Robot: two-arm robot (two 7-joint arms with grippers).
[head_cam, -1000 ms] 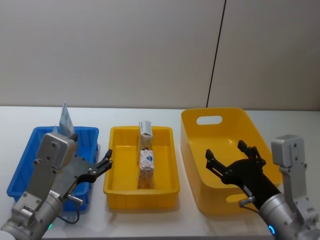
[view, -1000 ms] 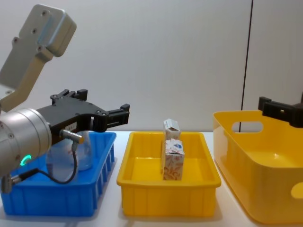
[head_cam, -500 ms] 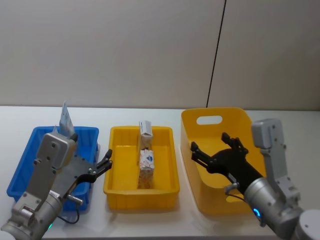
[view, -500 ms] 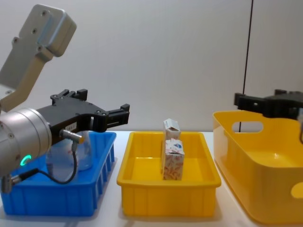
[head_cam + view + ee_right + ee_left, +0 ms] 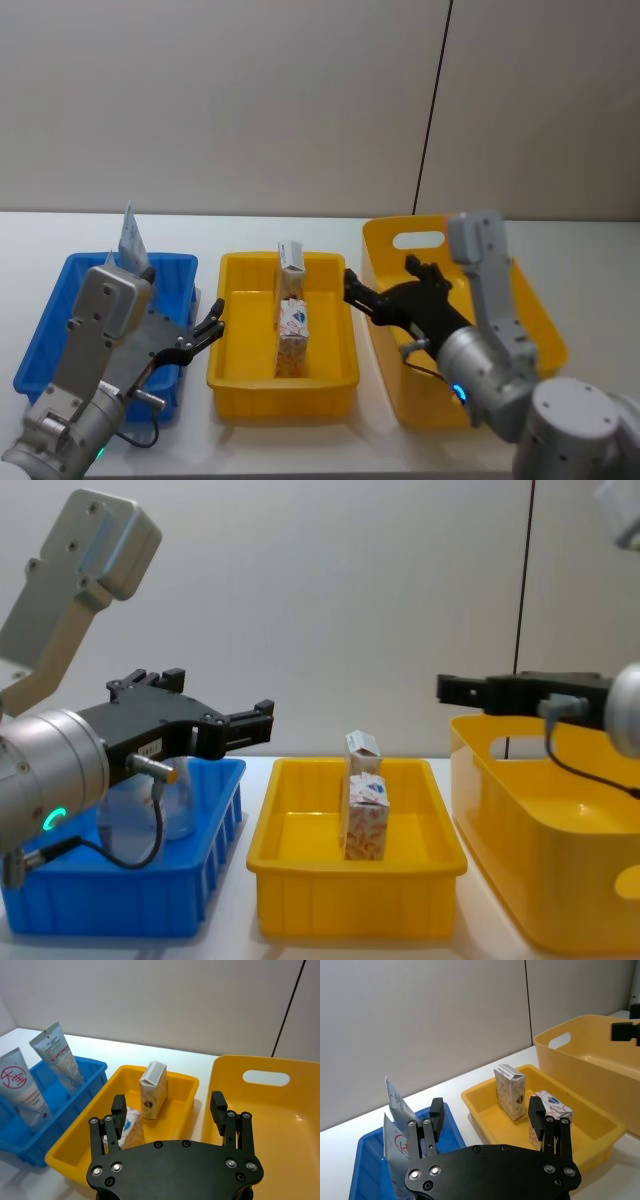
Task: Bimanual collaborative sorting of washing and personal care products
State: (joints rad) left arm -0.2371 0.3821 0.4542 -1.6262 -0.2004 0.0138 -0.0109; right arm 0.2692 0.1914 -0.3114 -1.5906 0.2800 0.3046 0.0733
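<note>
Small white carton with orange pattern and blue mark (image 5: 293,335): upright, centre of yellow tray (image 5: 250,395).
Taller narrow cream carton (image 5: 291,262): upright, just behind it, toward the tray's far end.
White squeeze tubes with red print (image 5: 20,1091): the right wrist view shows two, standing in blue bin (image 5: 90,1077) left of the tray. The head view shows one crimped end above the left arm.
Right gripper (image 5: 385,282): fingers spread wide, empty. It has swung from over yellow basket (image 5: 385,232) to the tray's right rim.
Left gripper (image 5: 205,328): spread wide, empty, unmoved at the tray's left.
</note>
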